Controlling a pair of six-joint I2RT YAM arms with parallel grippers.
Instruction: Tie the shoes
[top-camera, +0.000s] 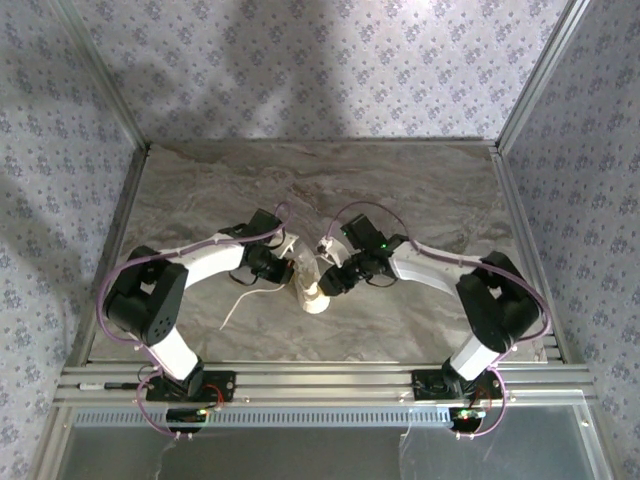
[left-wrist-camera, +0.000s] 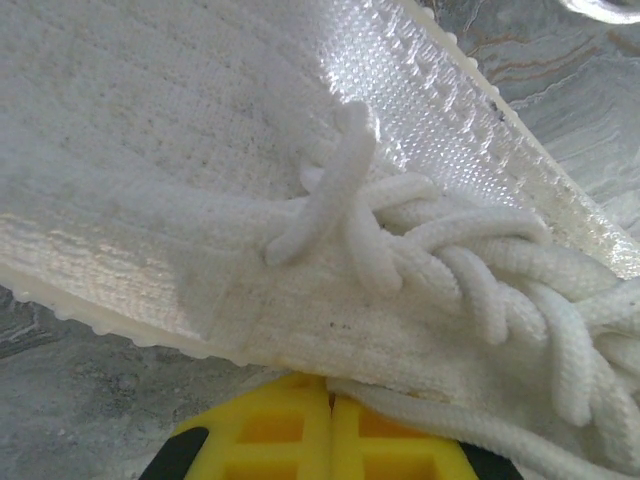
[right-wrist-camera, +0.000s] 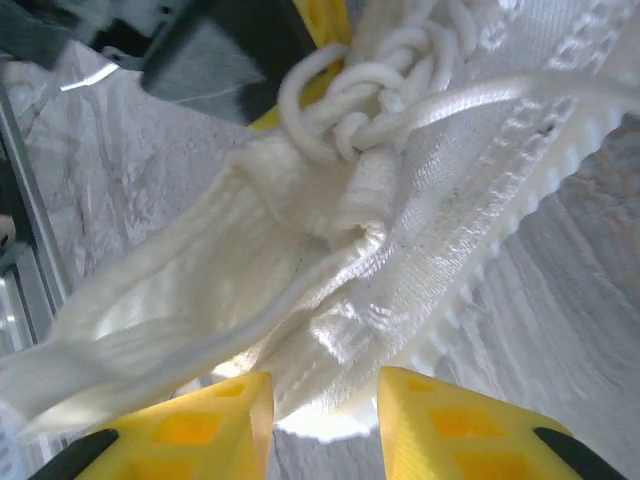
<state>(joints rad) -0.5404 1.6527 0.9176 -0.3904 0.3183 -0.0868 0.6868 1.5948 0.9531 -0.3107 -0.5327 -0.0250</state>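
The right hand (right-wrist-camera: 323, 388) has its yellow fingers parted, with the white sneaker's (right-wrist-camera: 400, 260) end lying between them; I can't tell whether they pinch it. Its laces (right-wrist-camera: 350, 95) bunch in a knot farther up, above the marbled table (right-wrist-camera: 570, 300).

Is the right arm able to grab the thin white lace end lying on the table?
Probably not easily: the lace end trails beyond the small white sneaker, nearer the left gripper.

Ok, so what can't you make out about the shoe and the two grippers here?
Top view: sneaker small, half covered by left gripper and right gripper; knot unreadable.
Left wrist view: bottom edge cuts off the shut left gripper; whether it pinches a lace is hidden.
Right wrist view: sneaker fabric hides whether the right gripper touches it.
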